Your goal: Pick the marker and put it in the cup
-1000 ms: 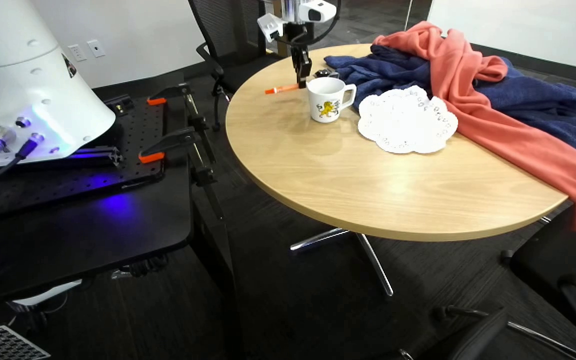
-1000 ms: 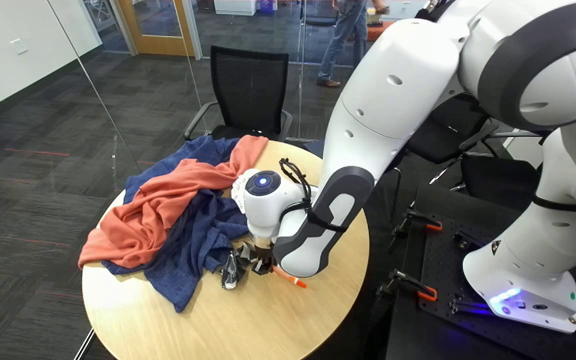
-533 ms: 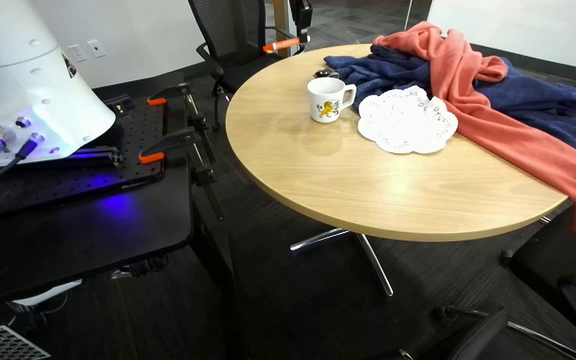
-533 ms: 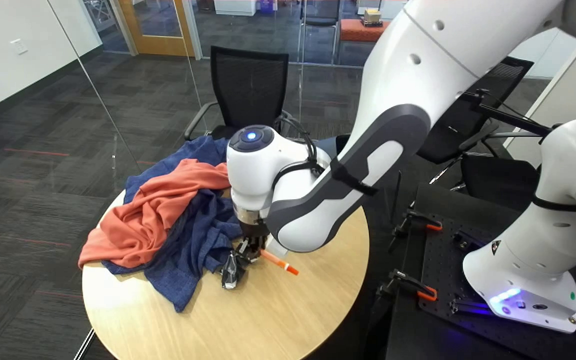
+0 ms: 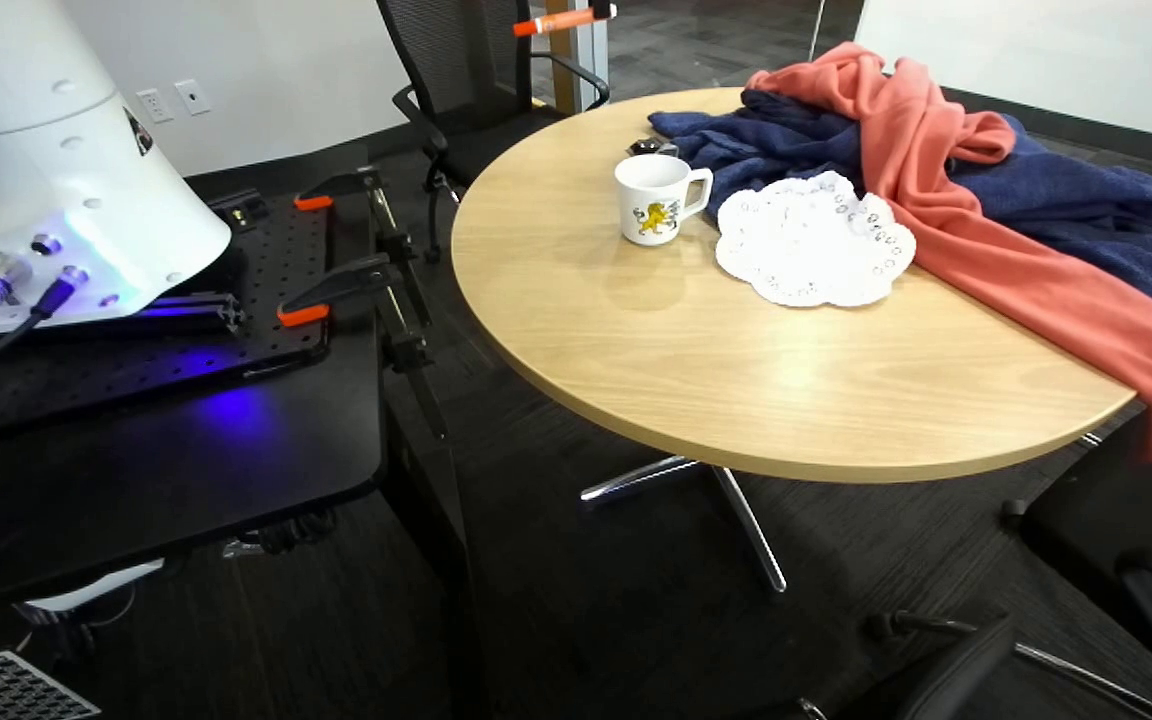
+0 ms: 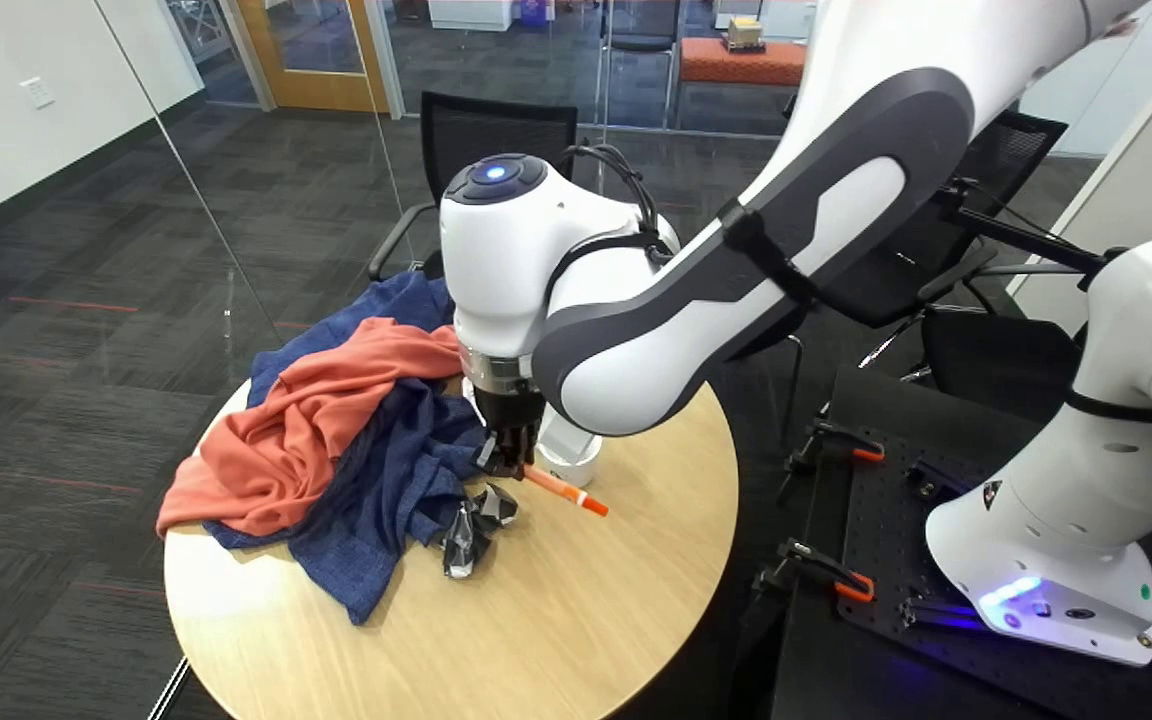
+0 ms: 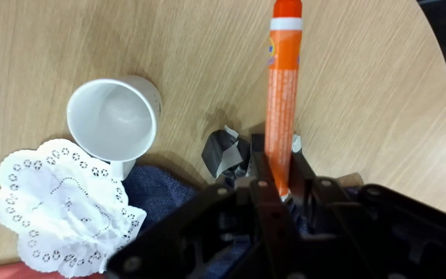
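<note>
We're pinching orange plastic marker [image 7: 282, 93] near-level, black claw [image 7: 277, 151] between white ceramic mug [image 7: 112, 118] and round wooden desk's right edge [image 7: 445, 147] in wrist view.

The marker [image 7: 283, 85] is orange with a white band, a redder end and pale print along its barrel. The cup [image 5: 648, 205] is white, printed with a yellow lion-like figure. The doily [image 5: 816, 245] is white too, bordered with small pierced rosettes. One cloth [image 5: 956, 250] is coral, the other cloth [image 5: 1076, 195] navy blue. The desk [image 5: 736, 370] is pale tan, wood-grained; the claw [image 7: 278, 151] is black.
</note>
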